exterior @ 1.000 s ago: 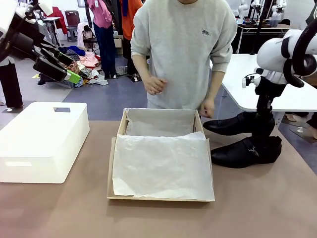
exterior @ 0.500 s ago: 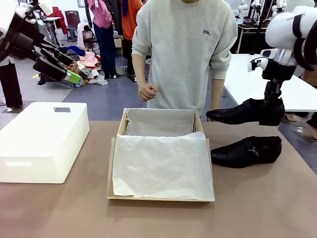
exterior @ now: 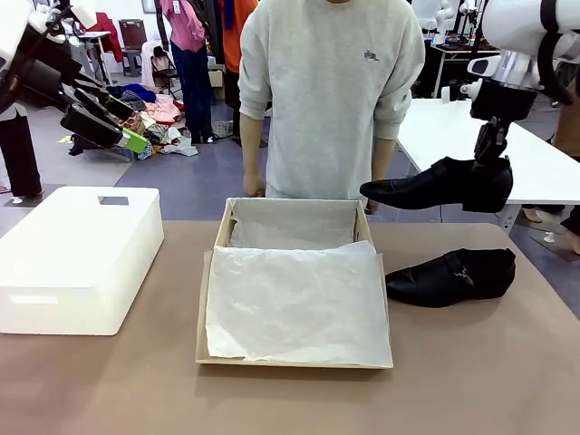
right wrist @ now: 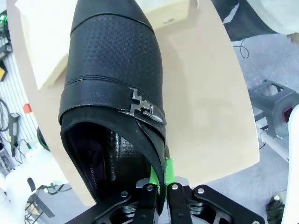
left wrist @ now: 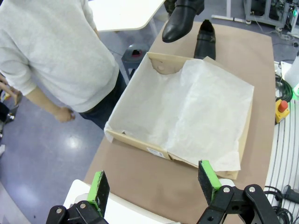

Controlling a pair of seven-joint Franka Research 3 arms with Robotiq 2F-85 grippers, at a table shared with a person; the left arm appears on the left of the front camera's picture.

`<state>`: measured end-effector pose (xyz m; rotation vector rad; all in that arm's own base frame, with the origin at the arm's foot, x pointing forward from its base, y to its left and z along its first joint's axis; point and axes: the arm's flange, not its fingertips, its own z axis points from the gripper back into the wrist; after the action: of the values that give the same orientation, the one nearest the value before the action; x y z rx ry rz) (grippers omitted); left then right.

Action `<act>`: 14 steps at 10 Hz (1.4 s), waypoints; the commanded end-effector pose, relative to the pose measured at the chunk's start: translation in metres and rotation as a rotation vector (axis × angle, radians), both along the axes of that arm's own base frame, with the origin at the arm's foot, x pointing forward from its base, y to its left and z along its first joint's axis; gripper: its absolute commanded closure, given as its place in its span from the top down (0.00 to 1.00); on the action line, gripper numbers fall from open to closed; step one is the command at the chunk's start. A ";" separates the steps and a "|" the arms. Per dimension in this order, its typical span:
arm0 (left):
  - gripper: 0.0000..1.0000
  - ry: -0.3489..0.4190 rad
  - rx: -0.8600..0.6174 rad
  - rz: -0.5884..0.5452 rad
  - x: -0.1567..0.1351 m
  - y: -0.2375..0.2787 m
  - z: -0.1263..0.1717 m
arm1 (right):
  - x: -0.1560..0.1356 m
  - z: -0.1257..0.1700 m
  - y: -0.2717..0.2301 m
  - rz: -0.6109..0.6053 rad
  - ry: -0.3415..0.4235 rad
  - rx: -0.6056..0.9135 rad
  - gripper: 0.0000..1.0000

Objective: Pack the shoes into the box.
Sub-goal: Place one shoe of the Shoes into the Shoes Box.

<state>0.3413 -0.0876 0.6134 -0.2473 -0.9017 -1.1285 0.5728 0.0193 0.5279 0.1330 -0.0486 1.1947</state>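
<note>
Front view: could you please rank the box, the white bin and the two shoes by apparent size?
1. Box
2. White bin
3. Lifted shoe and shoe on the table: alike, so tied.

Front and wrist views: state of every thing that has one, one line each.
Box, open, lined, no shoe inside.
Tissue paper, spread across the box's inside.
Held shoe, in the air right of the box, gripped at its heel.
Second shoe, resting on the table, right of the box.
Right pincer, shut on the held shoe.
Left pincer, open, holding nothing.
White bin, standing on the table.
</note>
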 end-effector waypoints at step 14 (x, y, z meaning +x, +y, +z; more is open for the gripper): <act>1.00 -0.003 -0.007 -0.023 0.001 0.002 -0.002 | 0.015 -0.034 0.216 0.120 -0.077 0.029 0.00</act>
<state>0.3413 -0.0876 0.6134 -0.2471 -0.9015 -1.1289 0.5788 0.2286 0.4871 0.1477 -0.1226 1.3506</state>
